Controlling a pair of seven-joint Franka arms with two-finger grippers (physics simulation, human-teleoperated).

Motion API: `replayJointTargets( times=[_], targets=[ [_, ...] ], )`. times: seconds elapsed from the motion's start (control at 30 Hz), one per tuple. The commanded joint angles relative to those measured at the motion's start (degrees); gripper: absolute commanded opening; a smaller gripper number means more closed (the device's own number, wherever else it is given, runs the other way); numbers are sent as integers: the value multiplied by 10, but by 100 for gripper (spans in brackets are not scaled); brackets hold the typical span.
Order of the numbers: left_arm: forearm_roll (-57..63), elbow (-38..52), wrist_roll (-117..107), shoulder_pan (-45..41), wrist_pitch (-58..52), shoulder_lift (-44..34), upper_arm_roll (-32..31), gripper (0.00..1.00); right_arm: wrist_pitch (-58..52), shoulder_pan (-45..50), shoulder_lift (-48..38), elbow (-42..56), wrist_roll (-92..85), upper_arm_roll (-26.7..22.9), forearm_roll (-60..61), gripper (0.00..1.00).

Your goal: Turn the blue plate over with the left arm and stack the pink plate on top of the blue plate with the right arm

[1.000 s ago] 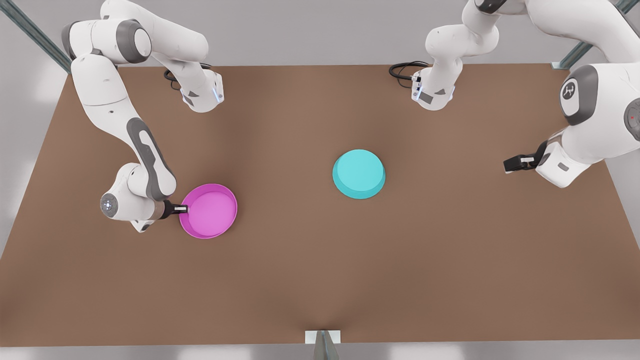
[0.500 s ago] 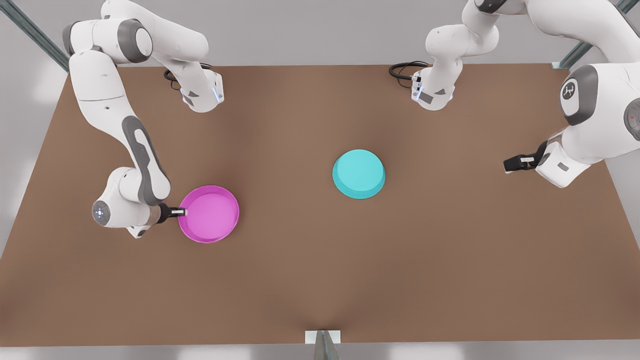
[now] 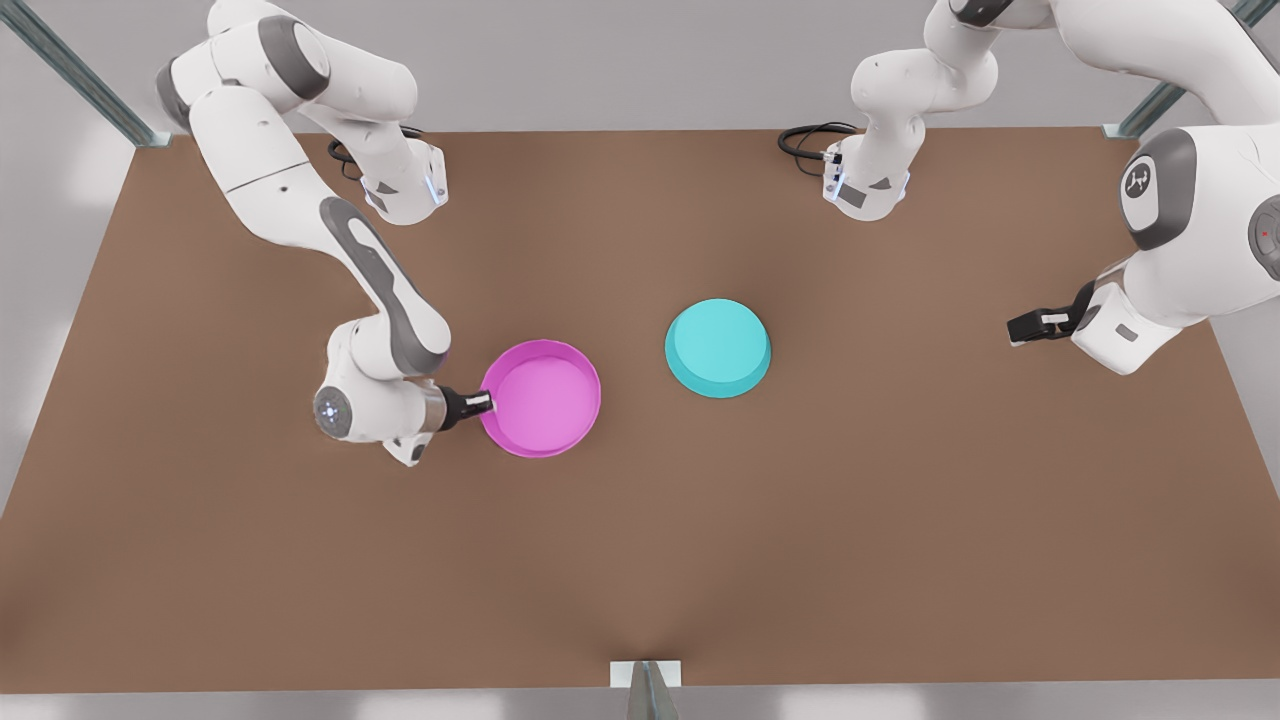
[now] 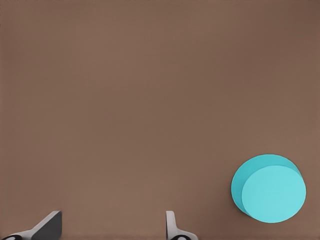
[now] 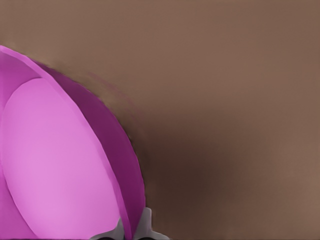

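Right hand clamped on pink plate rim, plate carried just beside blue plate. Blue plate lying bottom-up mid-desk: flip apparently done. Left hand released, parked well apart. Remaining: stacking pink on blue.

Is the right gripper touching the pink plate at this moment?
Touching. In the right wrist view the right gripper has its fingers closed on the pink plate's rim, one on each side of the wall.
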Motion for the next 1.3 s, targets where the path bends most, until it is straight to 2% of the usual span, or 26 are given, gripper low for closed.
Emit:
replayJointTargets(
  times=[0.0, 0.13, 0.3, 0.5, 0.63, 1.03, 1.07, 1.1, 1.13, 1.2, 1.27],
  targets=[
    [0, 0, 0, 0, 0, 0, 0, 100, 3, 6, 0, -1, 5, 0, -4, 21],
    [0, 0, 0, 0, 0, 0, 0, 100, 65, 119, 1, -5, 40, 1, 38, 21],
    [0, 0, 0, 1, 0, 0, 0, 100, 126, 199, 3, -1, 99, 1, 38, 21],
    [-1, 0, 0, 1, 0, 0, 1, 100, 157, 290, 53, 72, 194, -1, 37, 21],
    [-1, 0, 0, 1, 0, 1, 1, 100, 198, 319, 72, 69, 213, -2, 37, 21],
    [-1, 0, 1, 1, -1, 1, 2, 100, 212, 336, 89, 61, 218, -8, 30, 21],
    [-1, 0, 0, 1, -1, 1, 2, 100, 213, 336, 89, 62, 221, -8, 30, 41],
    [-1, 0, 0, 1, -1, 1, 2, 100, 213, 336, 91, 62, 222, -8, 30, 66],
    [-1, 0, 0, 1, -1, 1, 2, 100, 213, 336, 91, 62, 221, -8, 30, 79],
    [-1, 0, 1, 1, -1, 1, 2, 100, 213, 336, 91, 62, 222, -10, 30, 100],
    [-1, 0, 0, 1, -2, 1, 2, 100, 213, 336, 91, 63, 221, -10, 29, 100]
  ],
)
